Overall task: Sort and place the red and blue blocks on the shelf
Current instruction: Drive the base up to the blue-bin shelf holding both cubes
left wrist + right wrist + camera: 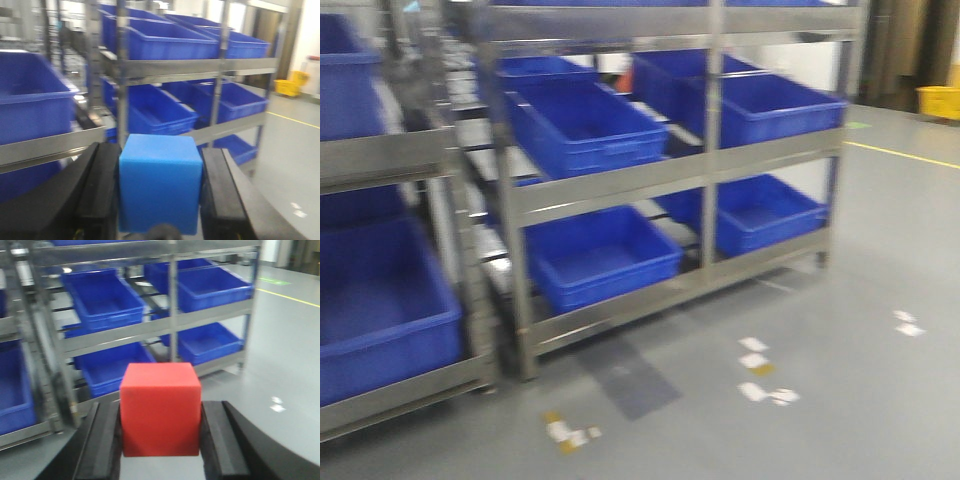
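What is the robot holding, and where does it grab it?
The left end effector squeezes the blue block by its two side faces; the right end effector squeezes the red block the same way.

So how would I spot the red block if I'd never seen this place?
Find the grey metal shelf loaded with big blue bins. In front of it, the right end effector grips a small cube between two black fingers. That is the red block: it is plain red, while its same-sized twin and every bin are blue.
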{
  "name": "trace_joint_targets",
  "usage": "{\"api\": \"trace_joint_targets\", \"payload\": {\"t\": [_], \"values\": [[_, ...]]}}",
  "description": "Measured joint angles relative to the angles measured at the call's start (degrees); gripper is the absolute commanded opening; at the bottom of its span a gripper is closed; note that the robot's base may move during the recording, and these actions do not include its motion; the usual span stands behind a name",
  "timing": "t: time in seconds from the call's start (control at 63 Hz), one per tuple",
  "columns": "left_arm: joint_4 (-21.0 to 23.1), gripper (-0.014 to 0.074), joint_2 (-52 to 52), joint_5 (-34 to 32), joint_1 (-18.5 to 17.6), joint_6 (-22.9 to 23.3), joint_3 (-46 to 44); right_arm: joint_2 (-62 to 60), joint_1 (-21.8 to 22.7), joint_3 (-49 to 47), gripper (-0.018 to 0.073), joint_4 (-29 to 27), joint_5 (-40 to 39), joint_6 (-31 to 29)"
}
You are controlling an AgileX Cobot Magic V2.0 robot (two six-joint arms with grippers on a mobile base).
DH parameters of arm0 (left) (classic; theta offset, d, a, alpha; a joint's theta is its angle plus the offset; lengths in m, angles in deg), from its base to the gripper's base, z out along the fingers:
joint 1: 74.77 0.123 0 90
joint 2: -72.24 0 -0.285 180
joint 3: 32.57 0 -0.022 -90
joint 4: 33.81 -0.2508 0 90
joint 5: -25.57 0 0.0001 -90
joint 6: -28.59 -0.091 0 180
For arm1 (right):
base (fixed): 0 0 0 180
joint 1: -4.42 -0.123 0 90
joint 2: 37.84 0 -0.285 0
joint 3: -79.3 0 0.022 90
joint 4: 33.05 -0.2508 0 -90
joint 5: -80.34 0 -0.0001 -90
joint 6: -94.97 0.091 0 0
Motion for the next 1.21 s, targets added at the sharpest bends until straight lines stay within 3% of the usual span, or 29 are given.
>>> {"api": "trace_joint_targets", "payload": {"t": [1.207], "values": [[0.0,0.0321,0.0,-0.4,0.0,0.0,0.0,0.0,0.0,0.0,0.0375,0.0,0.0,0.0]]}}
